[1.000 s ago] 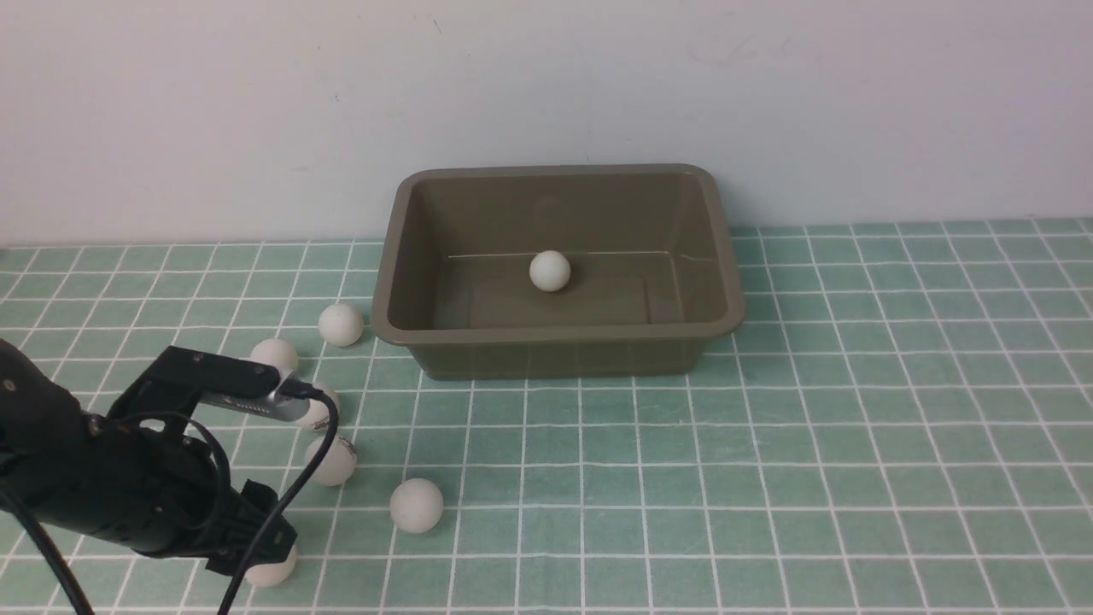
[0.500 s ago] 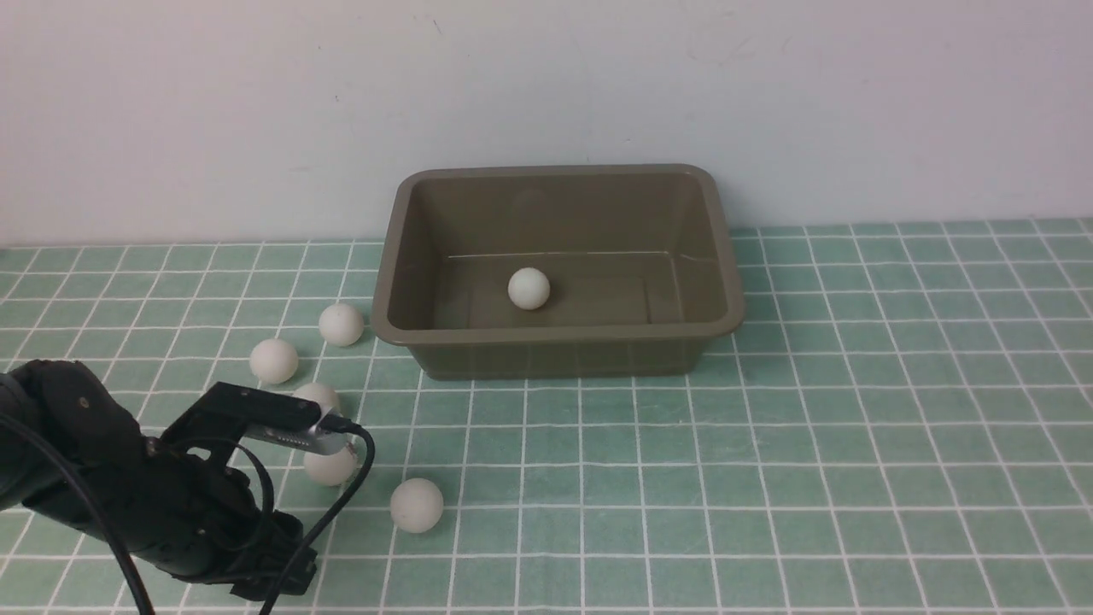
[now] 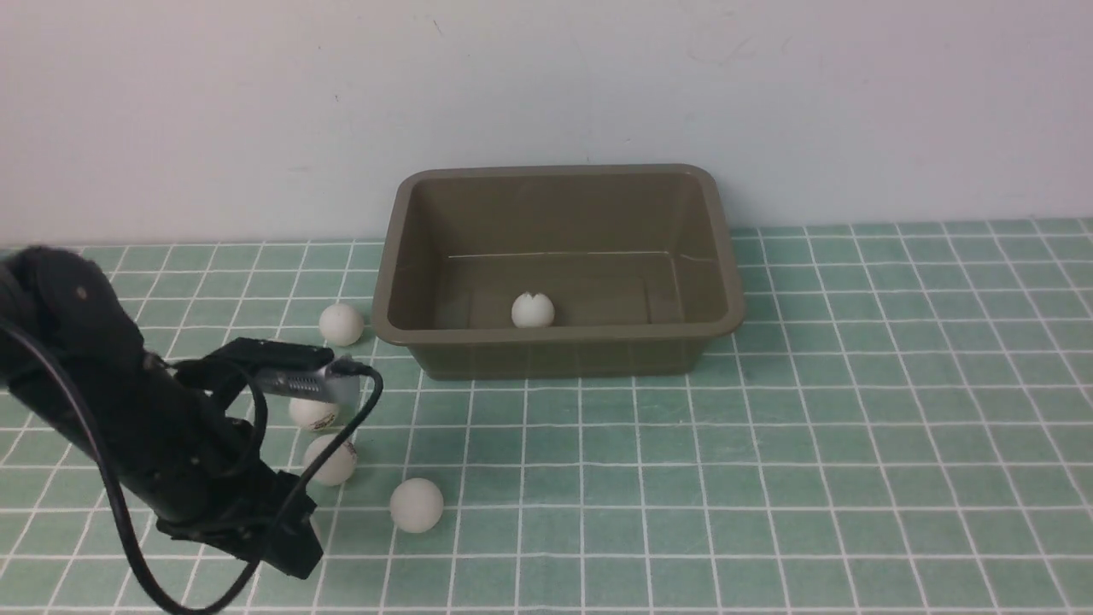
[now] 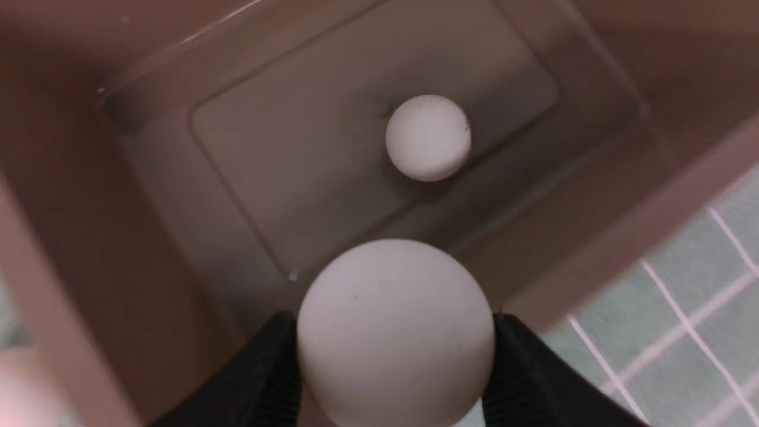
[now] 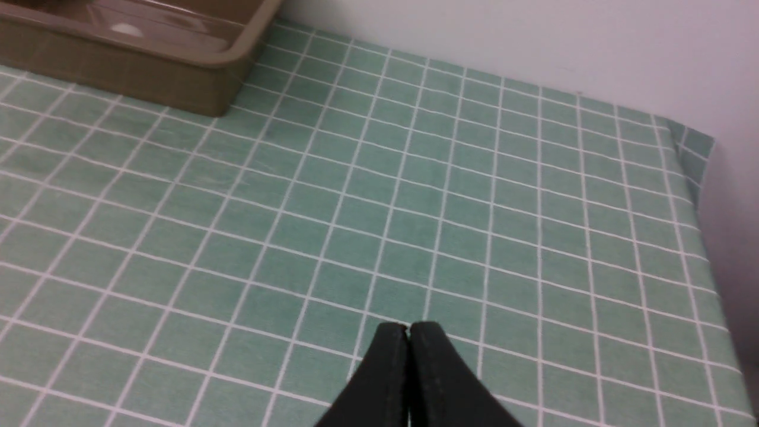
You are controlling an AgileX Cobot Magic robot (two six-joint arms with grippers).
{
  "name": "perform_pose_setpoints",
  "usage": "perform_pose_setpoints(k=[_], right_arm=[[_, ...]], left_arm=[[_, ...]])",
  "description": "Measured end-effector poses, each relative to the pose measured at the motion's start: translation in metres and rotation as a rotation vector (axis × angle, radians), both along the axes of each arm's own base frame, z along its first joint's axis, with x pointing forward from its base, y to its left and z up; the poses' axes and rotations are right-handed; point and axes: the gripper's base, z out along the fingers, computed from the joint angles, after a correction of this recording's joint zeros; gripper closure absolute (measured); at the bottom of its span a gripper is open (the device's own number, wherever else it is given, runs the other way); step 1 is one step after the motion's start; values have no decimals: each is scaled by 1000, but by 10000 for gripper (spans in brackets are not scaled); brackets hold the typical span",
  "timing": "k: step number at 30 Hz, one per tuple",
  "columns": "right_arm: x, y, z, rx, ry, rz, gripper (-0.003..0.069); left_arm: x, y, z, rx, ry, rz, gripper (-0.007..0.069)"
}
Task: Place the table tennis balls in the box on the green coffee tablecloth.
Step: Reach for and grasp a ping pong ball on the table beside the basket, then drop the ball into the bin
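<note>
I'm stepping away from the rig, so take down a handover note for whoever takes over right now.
Left hand: shut on a ball. The wrist view shows the box under it, but the front view shows that arm by the loose balls, so check.
Right hand: shut, empty, over bare cloth.
Done: one ball lies in the box.
To do: the held ball, plus four loose balls visible left of the box; the arm may hide more.
</note>
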Motion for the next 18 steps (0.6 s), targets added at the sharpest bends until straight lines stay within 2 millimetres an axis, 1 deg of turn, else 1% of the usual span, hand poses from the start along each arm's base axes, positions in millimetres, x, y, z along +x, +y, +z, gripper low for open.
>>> perform_pose_setpoints(k=[5, 7, 10, 11, 13, 15, 18], right_arm=[[-3, 7, -1, 71, -17, 54, 673], [-3, 11, -1, 102, -13, 83, 673], [-3, 13, 0, 122, -11, 101, 673], [-3, 13, 0, 123, -11, 102, 673], [-4, 13, 0, 124, -11, 103, 673], [-3, 13, 0, 125, -16, 103, 673], [-3, 13, 0, 125, -18, 103, 673]], left_arm=[[24, -9, -29, 23, 25, -23, 270], [32, -12, -41, 31, 36, -31, 243], [40, -15, -53, 41, 49, -41, 169], [42, -16, -52, 47, 47, -46, 155], [43, -16, -46, 59, 50, -65, 152], [45, -17, -35, 67, 54, -77, 154], [44, -17, -18, 75, 110, -87, 164]])
